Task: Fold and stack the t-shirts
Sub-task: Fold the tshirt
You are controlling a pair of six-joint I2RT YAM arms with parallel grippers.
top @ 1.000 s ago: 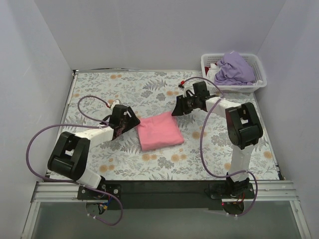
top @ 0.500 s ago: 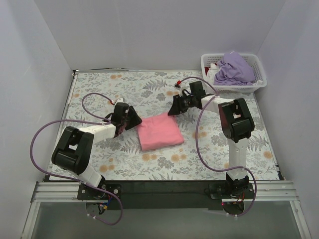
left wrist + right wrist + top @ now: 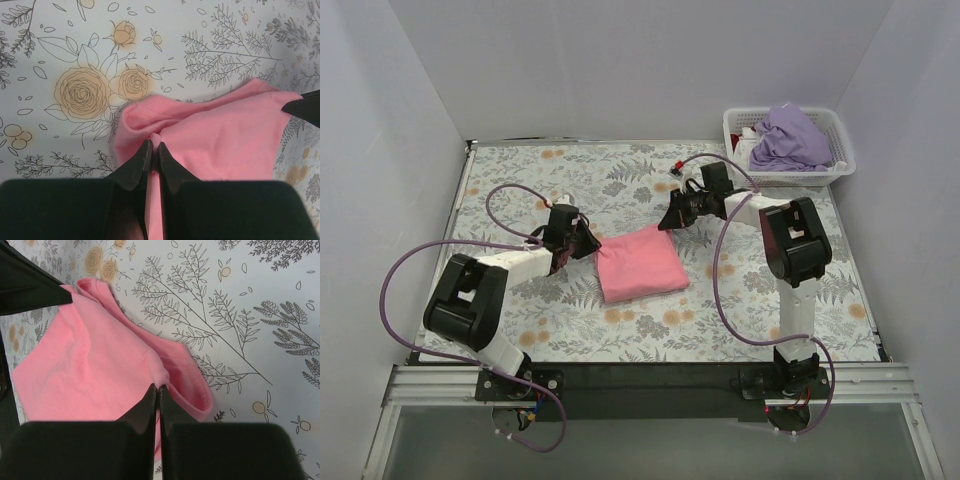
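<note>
A folded salmon pink t-shirt [image 3: 638,263] lies mid-table on the floral cloth. My left gripper [image 3: 590,243] is at its left corner, shut on a pinch of the pink cloth [image 3: 200,140]. My right gripper [image 3: 667,222] is at its far right corner, shut on a fold of the same shirt [image 3: 100,370] beside the stitched hem. A lavender purple t-shirt [image 3: 788,138] lies bunched in the white basket [image 3: 840,168] at the back right.
The floral tablecloth [image 3: 570,180] covers the table. White walls close in on the left, back and right. Purple cables loop from both arms over the cloth. The arm bases stand at the near edge.
Both grippers have moved in toward the pink t-shirt's corners and closed on the cloth. The shirt itself has not shifted.
</note>
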